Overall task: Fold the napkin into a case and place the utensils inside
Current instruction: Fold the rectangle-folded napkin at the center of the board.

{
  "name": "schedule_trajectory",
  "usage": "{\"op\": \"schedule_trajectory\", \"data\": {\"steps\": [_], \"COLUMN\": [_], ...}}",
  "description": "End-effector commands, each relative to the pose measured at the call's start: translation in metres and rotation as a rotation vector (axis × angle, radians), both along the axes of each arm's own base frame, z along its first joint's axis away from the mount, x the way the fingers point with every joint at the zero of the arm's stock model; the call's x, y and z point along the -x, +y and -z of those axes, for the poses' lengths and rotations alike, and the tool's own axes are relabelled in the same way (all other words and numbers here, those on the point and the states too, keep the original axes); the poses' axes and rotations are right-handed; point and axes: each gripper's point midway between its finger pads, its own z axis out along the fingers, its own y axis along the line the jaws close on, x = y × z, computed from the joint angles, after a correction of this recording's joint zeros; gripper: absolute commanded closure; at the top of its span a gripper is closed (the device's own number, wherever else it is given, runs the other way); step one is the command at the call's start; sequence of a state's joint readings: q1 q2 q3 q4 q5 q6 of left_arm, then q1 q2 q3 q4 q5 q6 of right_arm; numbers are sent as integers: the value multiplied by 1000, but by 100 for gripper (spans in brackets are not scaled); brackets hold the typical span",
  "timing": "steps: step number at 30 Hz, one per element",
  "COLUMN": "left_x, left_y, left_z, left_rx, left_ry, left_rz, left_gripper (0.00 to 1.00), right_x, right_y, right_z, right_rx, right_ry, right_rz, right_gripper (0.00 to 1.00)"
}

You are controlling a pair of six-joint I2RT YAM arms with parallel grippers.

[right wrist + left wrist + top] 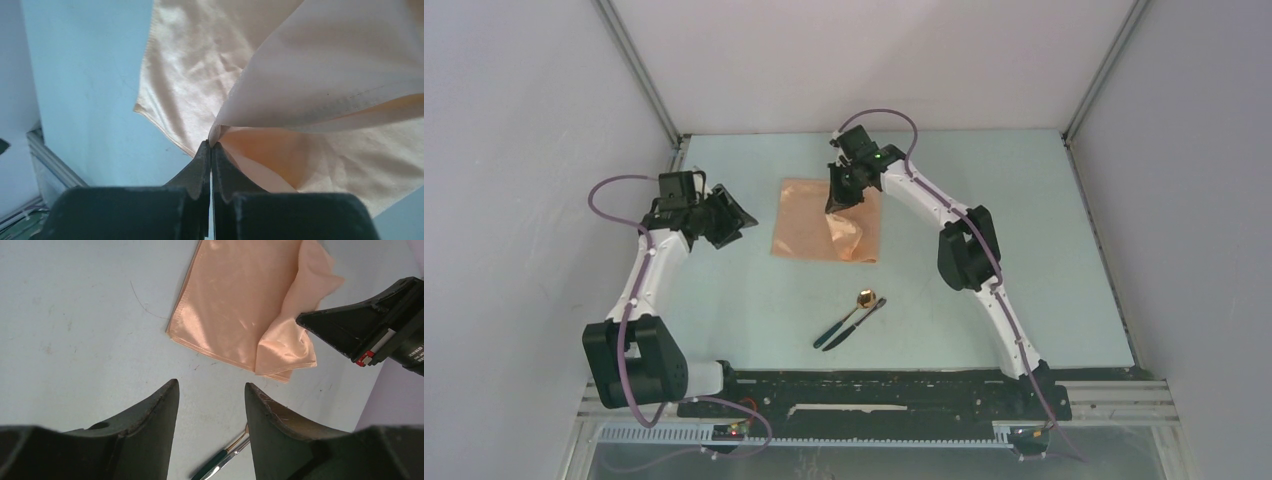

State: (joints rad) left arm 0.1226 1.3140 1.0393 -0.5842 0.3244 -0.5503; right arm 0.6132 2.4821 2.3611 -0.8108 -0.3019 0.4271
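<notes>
Napkin (809,215) edge clamped in right gripper (210,144), raised — left gripper (211,383) jaws apart, well aside; utensils (852,320) near.

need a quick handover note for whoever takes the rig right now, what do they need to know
Right gripper: shut on a lifted edge of the napkin.
Left gripper: open, empty, left of the napkin.
Utensils: side by side on the table, nearer the arm bases than the napkin.
Done: one fold begun, nothing more.
Left: finish the folding, put the utensils inside.
</notes>
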Motion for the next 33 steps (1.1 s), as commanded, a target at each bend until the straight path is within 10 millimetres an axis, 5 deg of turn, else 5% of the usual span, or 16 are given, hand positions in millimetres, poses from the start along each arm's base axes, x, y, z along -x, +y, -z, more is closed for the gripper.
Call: {"op": "schedule_trajectory", "data": {"steps": [1,22,33], "left_x": [-1,-2,-2], "left_y": [-1,6,6], "left_z": [-12,-11,-13], "left_rx": [21,34,38], "left_ry": [-58,-62,-67], "left_rz": [7,-13,-15], "left_gripper": [43,43,43], "right_x": [-6,-8,-15], "right_y": [34,100,111], "right_z": [-17,-12,3], "right_rx": [-161,-403,-443], "right_ry": [-8,32,44], "right_rz": [-23,-77,-57], "right_gripper": [100,100,100]}}
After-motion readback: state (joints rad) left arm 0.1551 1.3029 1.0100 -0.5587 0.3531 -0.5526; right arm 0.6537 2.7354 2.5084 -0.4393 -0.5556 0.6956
